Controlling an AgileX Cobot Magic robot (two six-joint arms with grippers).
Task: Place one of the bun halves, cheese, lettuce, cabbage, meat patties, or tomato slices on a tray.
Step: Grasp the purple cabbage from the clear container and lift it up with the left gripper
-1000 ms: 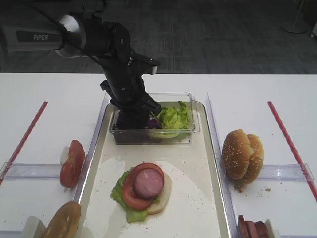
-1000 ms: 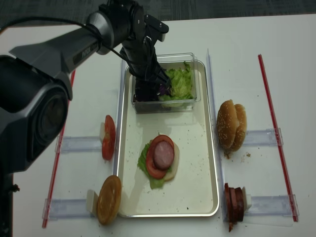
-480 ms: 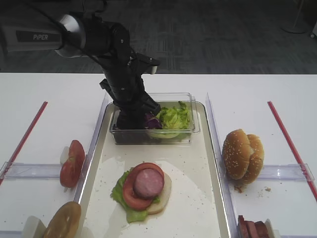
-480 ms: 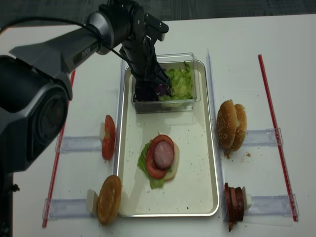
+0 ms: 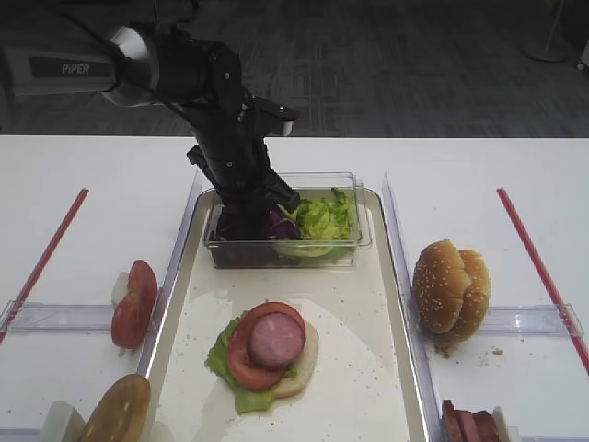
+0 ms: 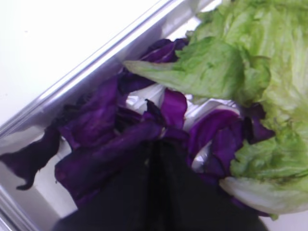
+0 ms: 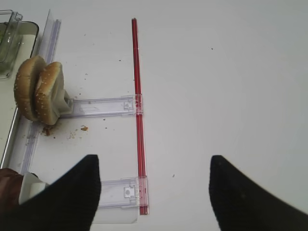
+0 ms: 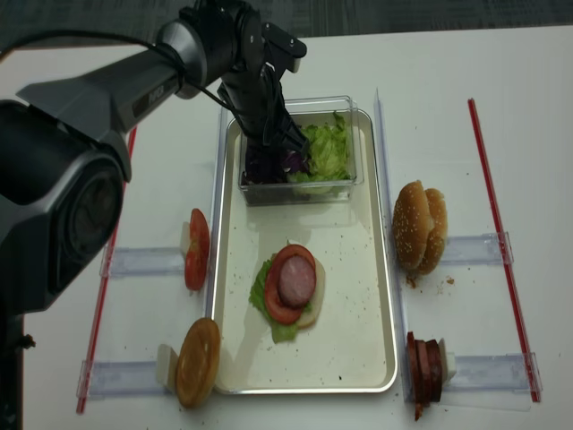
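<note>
Left gripper [image 6: 154,159] down in the clear tub [image 5: 340,241] at the far end of the tray [image 5: 368,368], its jaws now closed together on the cabbage [image 6: 110,144], where a second ago they stood apart over the same clump. Purple shreds lie pinched at the fingertips, with the lettuce [image 5: 322,219] just to their right. The pinch looks made, so a lift toward the stack [image 5: 269,345] at tray centre would follow. Right gripper [image 7: 154,192] waits open above the table at right, near the buns [image 7: 38,89]
</note>
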